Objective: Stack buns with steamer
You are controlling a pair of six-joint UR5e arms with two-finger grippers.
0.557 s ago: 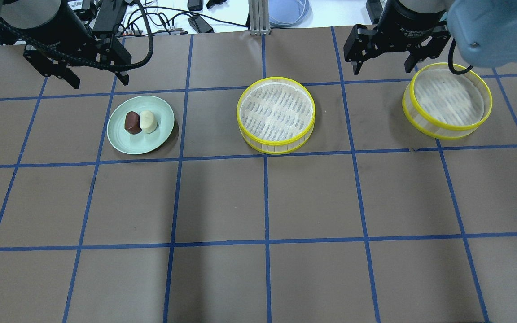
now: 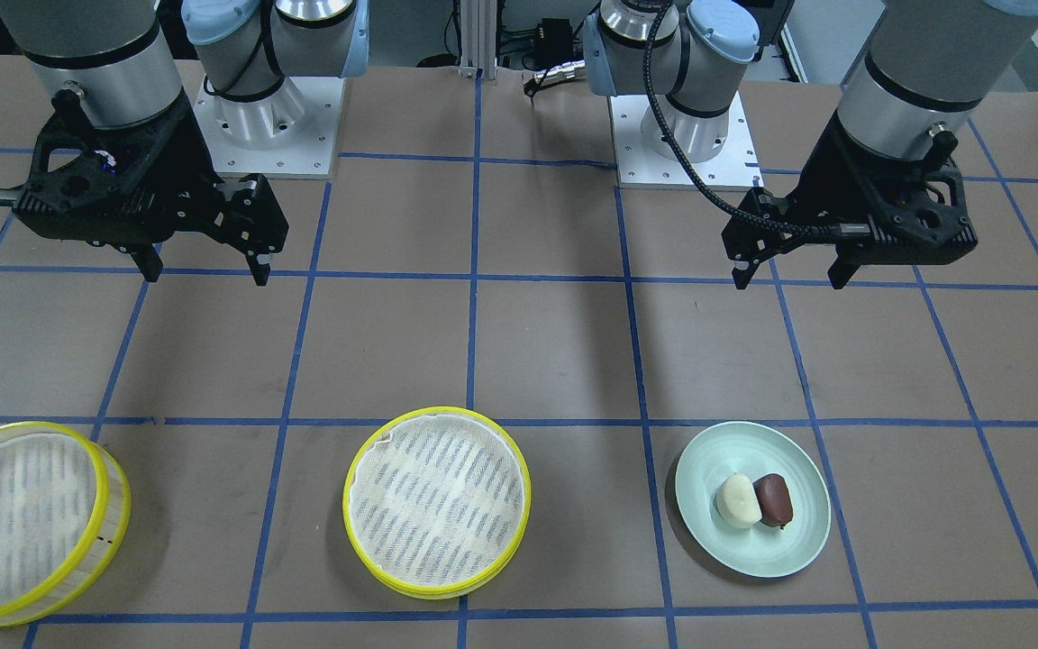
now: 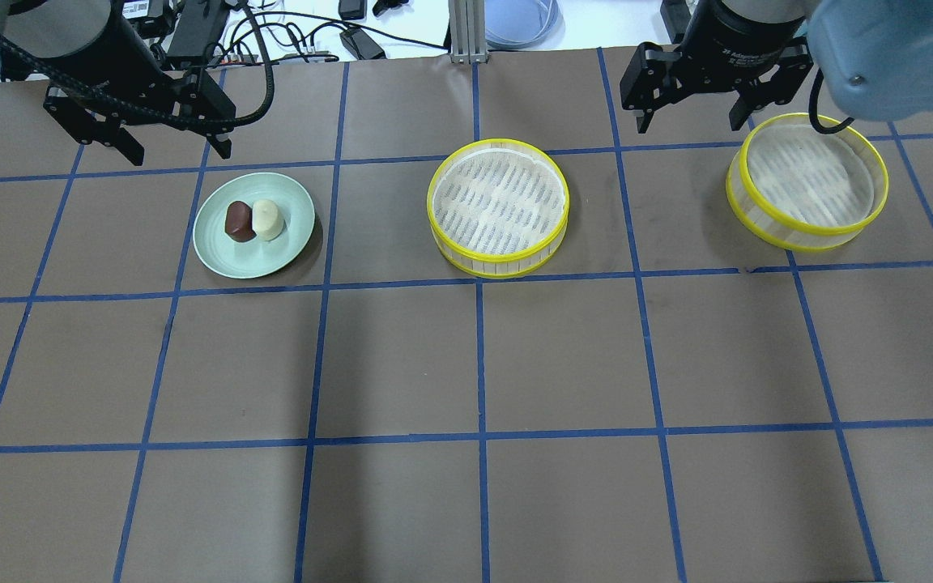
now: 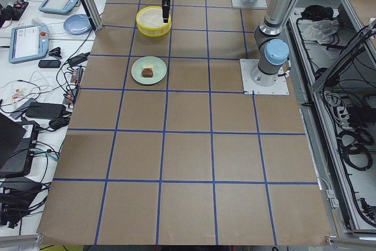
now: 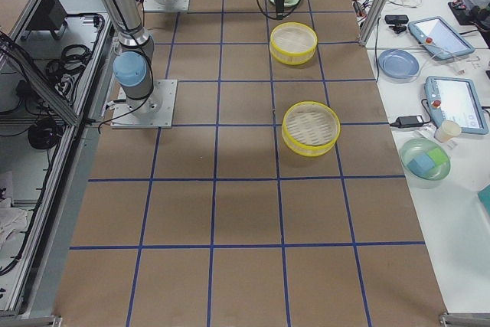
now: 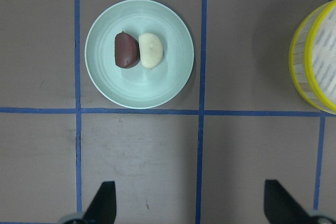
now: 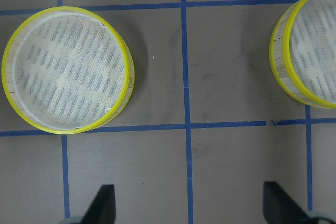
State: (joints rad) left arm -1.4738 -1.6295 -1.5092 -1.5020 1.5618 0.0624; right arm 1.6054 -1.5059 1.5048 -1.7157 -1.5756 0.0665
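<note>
Left pincer (image 3: 177, 149): fingers spread wide, nothing held, hanging above the counter (image 3: 564, 356) on my base side of the plate (image 3: 223, 263).

Right pincer (image 3: 688, 124): likewise spread wide and holding nothing, above the counter on my base side of the two tiers and between them.

Counter: matte brown sheet with a blue tape grid. All items sit in one row toward the long edge opposite my bases.

Plate: pale green, round, smooth and shallow, with faint concentric rings. On it lie the brown bun (image 3: 239, 221) and the white bun (image 3: 267, 219). Both are small smooth ovals, touching side by side, the brown one on my left.

Middle tier (image 3: 499, 206): round and shallow, with bright yellow rim bands, a pale slatted wall and a white mesh floor.

Right tier (image 3: 807, 180): same build, well apart from the middle tier and nearer the counter's right edge.
</note>
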